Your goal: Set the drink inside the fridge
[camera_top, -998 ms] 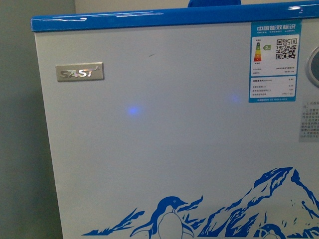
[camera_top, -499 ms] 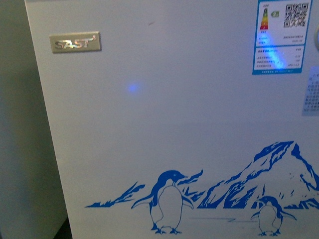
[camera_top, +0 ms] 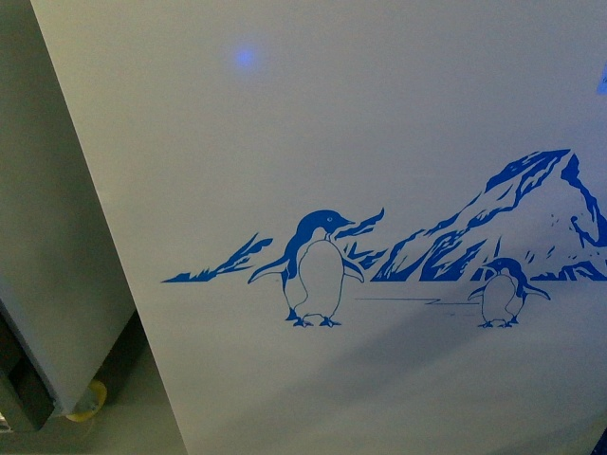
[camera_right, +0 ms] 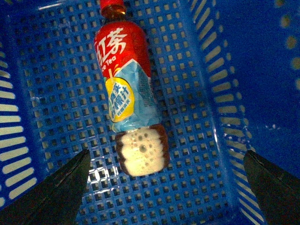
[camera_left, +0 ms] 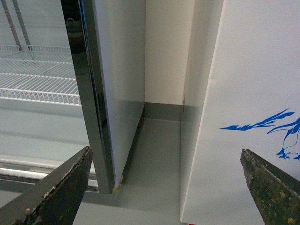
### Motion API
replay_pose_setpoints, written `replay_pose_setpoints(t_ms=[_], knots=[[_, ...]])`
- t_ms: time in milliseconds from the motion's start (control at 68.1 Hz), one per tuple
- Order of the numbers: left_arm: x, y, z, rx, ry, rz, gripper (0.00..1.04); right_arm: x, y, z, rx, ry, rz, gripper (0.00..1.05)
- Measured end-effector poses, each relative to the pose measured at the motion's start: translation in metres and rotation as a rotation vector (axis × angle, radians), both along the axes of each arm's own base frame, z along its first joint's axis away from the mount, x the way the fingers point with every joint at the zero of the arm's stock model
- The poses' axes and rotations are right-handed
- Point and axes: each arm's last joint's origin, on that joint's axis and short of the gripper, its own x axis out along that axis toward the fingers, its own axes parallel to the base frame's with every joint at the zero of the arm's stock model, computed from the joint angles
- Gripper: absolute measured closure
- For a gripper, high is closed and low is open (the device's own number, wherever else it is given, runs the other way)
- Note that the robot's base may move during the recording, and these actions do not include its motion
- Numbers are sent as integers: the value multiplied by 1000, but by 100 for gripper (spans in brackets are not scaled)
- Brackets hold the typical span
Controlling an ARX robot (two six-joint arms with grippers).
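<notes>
Red-capped drink (camera_right: 129,89) lying in blue basket (camera_right: 197,70), brown liquid foamy | label "Tea", white characters | fridge (camera_top: 379,114): penguin drawing (camera_top: 318,270) at 3 o'clock | left pincer (camera_left: 165,152), right pincer (camera_right: 166,152) released.

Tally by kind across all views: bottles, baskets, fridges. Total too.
Bottles: 1, the drink, lying in the basket
Baskets: 1, the blue basket
Fridges: 2, the penguin fridge and a glass-door display fridge
Total: 4
</notes>
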Motion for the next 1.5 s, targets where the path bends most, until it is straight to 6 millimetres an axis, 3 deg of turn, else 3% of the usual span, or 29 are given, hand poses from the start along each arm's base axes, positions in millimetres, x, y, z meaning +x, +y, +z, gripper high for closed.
replay_pose_setpoints(t_ms=[249, 367, 382, 396, 631, 983, 1306, 1497], knots=[[0, 0, 0, 0, 0, 0, 8, 32, -2, -56, 1, 48, 46, 7], [0, 0, 0, 0, 0, 0, 8, 45, -3, -73, -10, 61, 56, 7], [0, 0, 0, 0, 0, 0, 8, 58, -3, -92, -17, 80, 51, 7], [0, 0, 0, 0, 0, 0, 8, 59, -3, -94, -15, 82, 50, 7], [0, 0, 0, 0, 0, 0, 8, 73, -2, -113, -11, 89, 34, 7], [0, 0, 0, 0, 0, 0, 8, 83, 4, -120, 32, 94, 14, 7], [0, 0, 0, 0, 0, 0, 8, 81, 7, -121, 44, 84, 24, 52], [0, 0, 0, 0, 0, 0, 8, 78, 7, -115, 53, 67, 27, 66]])
